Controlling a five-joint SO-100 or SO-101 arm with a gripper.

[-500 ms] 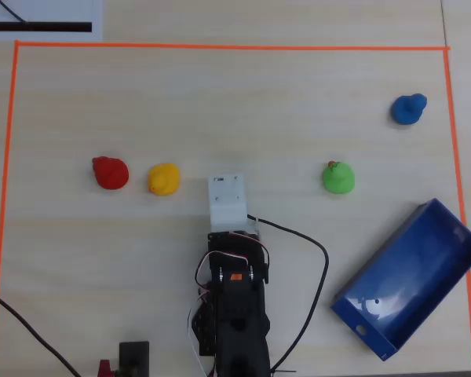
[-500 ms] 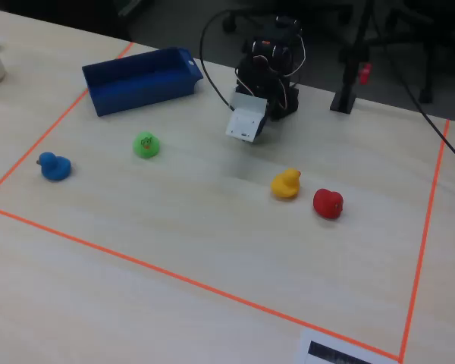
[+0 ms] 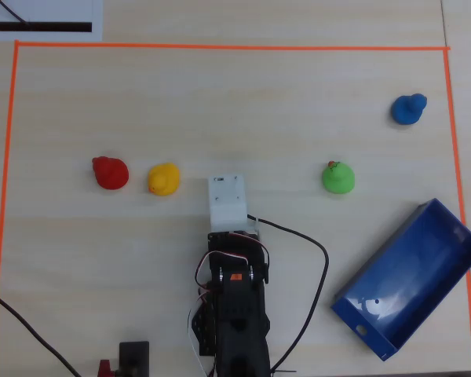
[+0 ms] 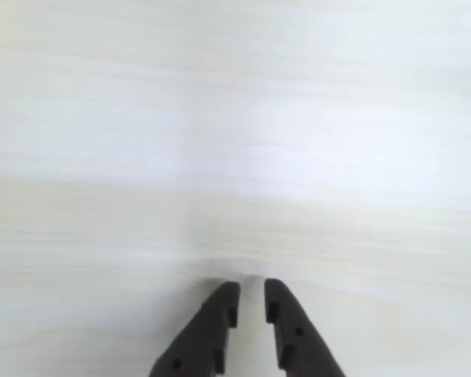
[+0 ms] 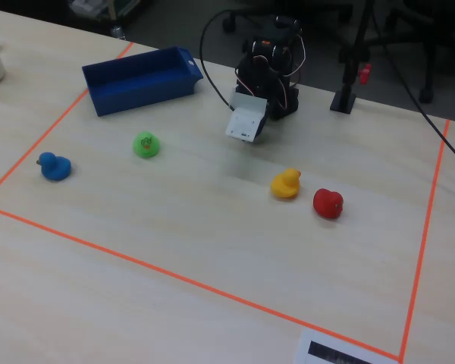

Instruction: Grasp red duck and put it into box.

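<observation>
The red duck (image 3: pixel 110 173) sits on the pale wood table (image 3: pixel 259 110) at about nine o'clock in the overhead view, well inside the orange tape border (image 3: pixel 220 47); in the fixed view it shows at roughly four o'clock (image 5: pixel 327 203), upright and untouched; just beside it, toward the centre, stands the yellow duck (image 3: pixel 163 179), close but apart from it; the same pair appears side by side in the fixed view, yellow (image 5: pixel 286 184) to the left of red.

The arm (image 3: pixel 235 314) rises from six o'clock in the overhead view, its white wrist block (image 3: pixel 227 200) pointing toward twelve and lying a little right of the yellow duck; the gripper (image 4: pixel 251 294) enters the wrist view from six o'clock, its two dark jaws nearly together with only a thin slit of table between them and nothing held; bare wood fills the rest of that view.

Farther out, the green duck (image 3: pixel 338 177) rests at about three o'clock; the blue duck (image 3: pixel 408 108) lies at two o'clock near the tape; the box (image 3: pixel 455 236), open-topped and angled, lies at four o'clock, well apart from the red duck; a black cable (image 3: pixel 314 259) loops between arm and box.
</observation>
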